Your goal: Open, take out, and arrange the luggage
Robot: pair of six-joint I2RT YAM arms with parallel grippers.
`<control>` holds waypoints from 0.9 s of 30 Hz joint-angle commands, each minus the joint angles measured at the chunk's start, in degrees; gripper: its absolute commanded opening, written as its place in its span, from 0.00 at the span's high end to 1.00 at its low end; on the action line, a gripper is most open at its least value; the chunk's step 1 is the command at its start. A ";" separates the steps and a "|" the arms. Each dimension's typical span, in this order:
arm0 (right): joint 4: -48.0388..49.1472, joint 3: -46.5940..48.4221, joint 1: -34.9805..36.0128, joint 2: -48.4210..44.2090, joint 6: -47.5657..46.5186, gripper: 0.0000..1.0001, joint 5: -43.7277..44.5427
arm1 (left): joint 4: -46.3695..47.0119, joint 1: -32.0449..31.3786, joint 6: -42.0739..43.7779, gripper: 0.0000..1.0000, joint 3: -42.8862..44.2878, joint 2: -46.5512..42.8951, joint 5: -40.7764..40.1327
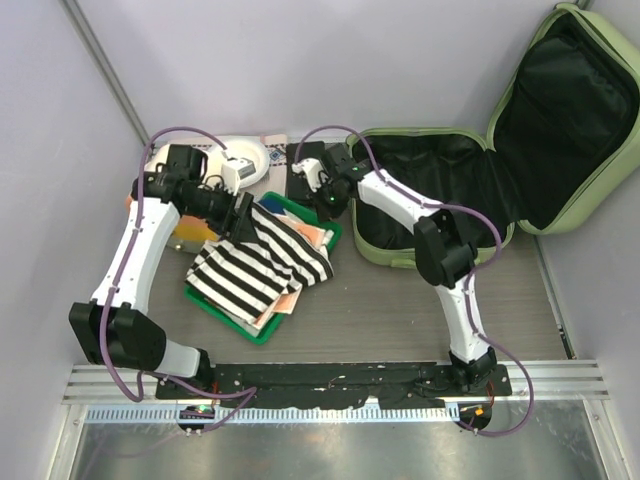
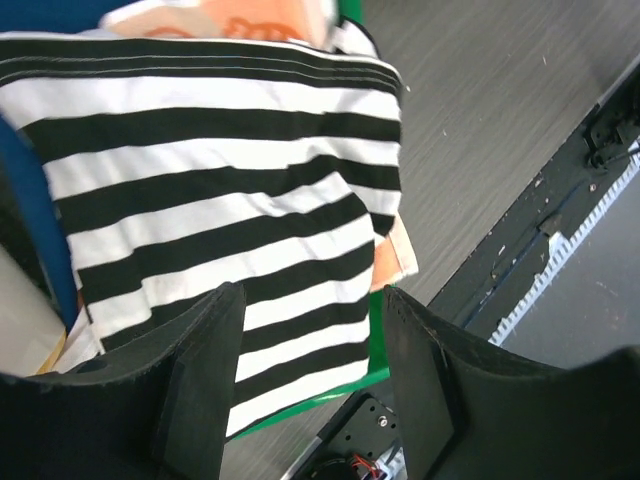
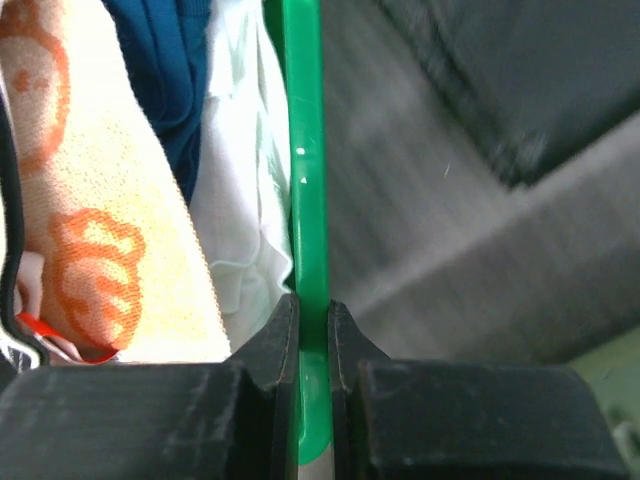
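A wide strip of bare table (image 1: pixel 390 300) can be found between the green tray (image 1: pixel 330 232) and the right arm (image 1: pixel 462 300), and a gripper could be passed there. The left side is crowded: the tray is heaped with clothes, and a striped shirt (image 1: pixel 262 262) is spread on top. Behind it, the way is blocked by a white round container (image 1: pixel 250 152). The right side is taken up by the open luggage (image 1: pixel 390 255), whose lid (image 1: pixel 570 110) is leaned against the wall. The gap of the right gripper (image 3: pixel 312 325) is filled by the tray's rim. The left gripper (image 2: pixel 310 360) is held wide apart above the shirt.
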 commanded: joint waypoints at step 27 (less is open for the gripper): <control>0.43 -19.63 -0.27 -22.82 14.94 0.46 -3.66 | 1.88 4.96 -4.82 0.34 3.91 -2.56 -4.27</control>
